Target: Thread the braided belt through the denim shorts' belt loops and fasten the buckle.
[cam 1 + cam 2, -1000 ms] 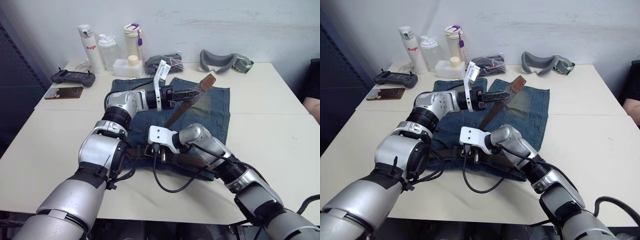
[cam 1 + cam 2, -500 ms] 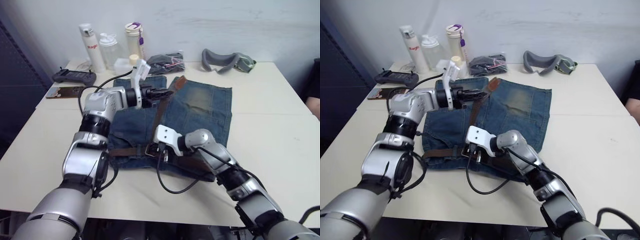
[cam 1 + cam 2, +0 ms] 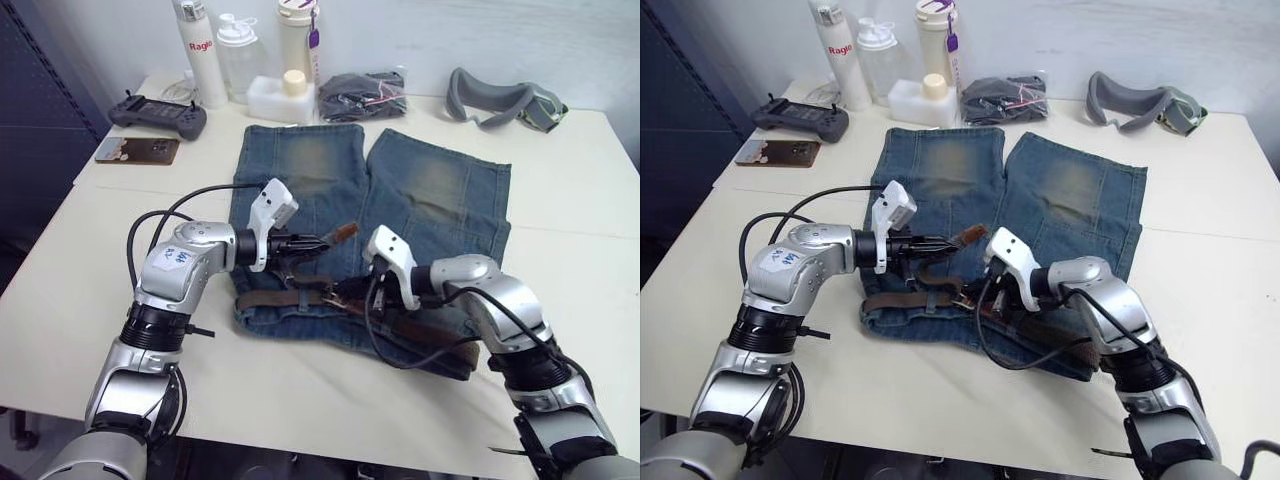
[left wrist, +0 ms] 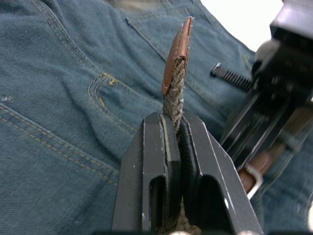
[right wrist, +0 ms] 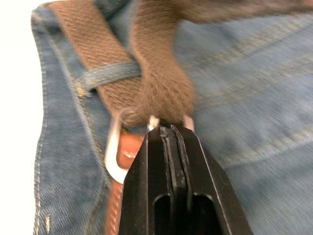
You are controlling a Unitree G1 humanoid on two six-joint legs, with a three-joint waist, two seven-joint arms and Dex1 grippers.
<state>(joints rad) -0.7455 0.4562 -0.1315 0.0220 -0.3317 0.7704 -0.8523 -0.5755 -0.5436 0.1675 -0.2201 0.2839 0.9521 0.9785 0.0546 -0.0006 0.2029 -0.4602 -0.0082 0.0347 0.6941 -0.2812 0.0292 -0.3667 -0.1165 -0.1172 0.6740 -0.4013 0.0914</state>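
On the pale surface (image 3: 560, 240) the denim shorts (image 3: 420, 190) lie flat, legs pointing toward the far edge and the waistband nearest the robot. Along that waistband runs the braided belt (image 3: 262, 299), passing under one of the belt loops (image 5: 110, 73), a thin denim strip crossing the strap in the right wrist view. The left gripper (image 4: 174, 128) hovers just above the shorts near the waistband, its fingers (image 4: 154, 161) clamped together on the belt's free end, so the leather-capped tip (image 4: 177, 49) stands out beyond them. The right gripper (image 5: 170, 132) sits at the middle of the waistband with its fingers pressed together at the buckle (image 5: 117, 147); the silvery frame shows just beside the fingertips, and a fold of braided strap loops through it above them. Whether the buckle itself is pinched or only the strap beside it cannot be told. Along the far edge of the surface stand four bottles (image 3: 297, 35), with a black bundle in a clear bag (image 3: 362, 95), a grey goggle strap (image 3: 500, 97), a black controller (image 3: 158, 115) and a phone (image 3: 137, 150).
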